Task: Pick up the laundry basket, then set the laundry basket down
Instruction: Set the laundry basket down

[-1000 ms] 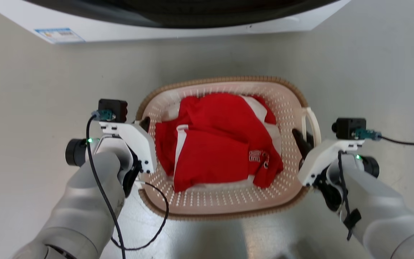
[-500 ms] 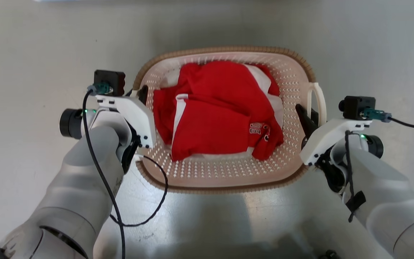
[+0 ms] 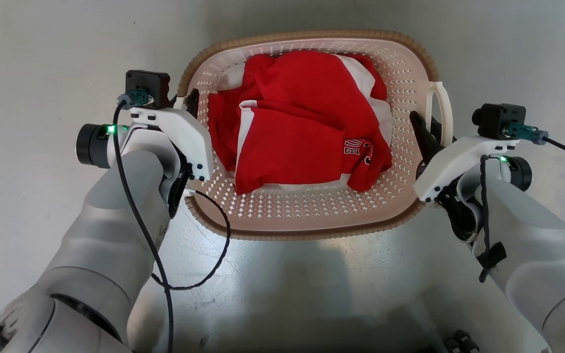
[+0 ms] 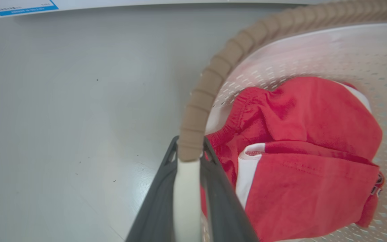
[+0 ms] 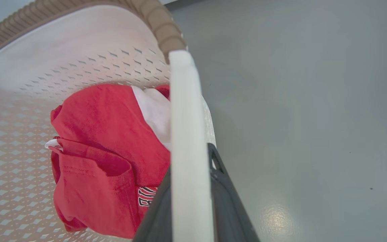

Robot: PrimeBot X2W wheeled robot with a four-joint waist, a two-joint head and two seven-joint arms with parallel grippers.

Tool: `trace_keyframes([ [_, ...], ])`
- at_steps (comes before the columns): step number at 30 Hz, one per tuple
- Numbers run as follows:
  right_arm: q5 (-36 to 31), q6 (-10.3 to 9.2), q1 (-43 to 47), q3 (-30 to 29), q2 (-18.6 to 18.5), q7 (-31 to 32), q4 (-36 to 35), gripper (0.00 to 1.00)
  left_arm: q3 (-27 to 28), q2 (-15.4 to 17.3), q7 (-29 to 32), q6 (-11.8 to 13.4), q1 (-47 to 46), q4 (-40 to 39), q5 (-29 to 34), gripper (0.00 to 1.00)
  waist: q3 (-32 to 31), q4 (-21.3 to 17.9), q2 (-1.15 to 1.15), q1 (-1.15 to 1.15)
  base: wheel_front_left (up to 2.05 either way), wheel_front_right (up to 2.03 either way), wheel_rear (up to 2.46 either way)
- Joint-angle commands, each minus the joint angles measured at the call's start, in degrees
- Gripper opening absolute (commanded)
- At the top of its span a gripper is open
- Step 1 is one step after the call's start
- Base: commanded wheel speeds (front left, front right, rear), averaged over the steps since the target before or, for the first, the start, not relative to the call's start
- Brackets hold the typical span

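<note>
Since a second ago the whole head view has shifted, so the camera has moved. The washing machine's white front no longer runs along the top, and the laundry basket [image 3: 312, 234] and both arms sit higher in the frame. The red garment [image 3: 302, 127] lies in the basket as it did, and neither grip has changed.

The left fingers [image 4: 158, 208] are nearly closed, pinching the white left handle [image 4: 186, 201] just under the tan rim. In the head view the wrist housing hides that handle and all but one dark fingertip. A black cable [image 3: 214, 264] loops below the left arm.

The basket hangs between the two arms over the grey floor [image 3: 42, 49], but I cannot tell whether it is clear of the floor. The garment hides most of its bottom, and the garment's lettering is folded and unreadable. In the left wrist view the washing machine [image 4: 18, 5] is cut off at the top edge, and its blue label is too small to read.

The right fingers [image 5: 228, 205] are closed just as narrowly on the right handle [image 3: 442, 108], one on either side.
</note>
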Motion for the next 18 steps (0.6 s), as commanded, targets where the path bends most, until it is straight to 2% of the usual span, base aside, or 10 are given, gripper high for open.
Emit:
trace_keyframes([
  [1,-0.8,0.26,3.2,-0.2,0.4,-0.9,-1.0,0.0,0.6,1.1,-0.6,0.4,-0.3,-0.2,0.8,0.0,0.1,0.2,0.0,0.0,0.0,0.0,0.0],
  [18,-5.5,0.26,4.0,-1.9,2.3,-0.9,-1.3,0.0,3.4,1.2,-0.6,0.9,-0.3,-1.5,2.9,0.0,0.9,1.2,0.0,0.0,0.0,0.0,0.0],
])
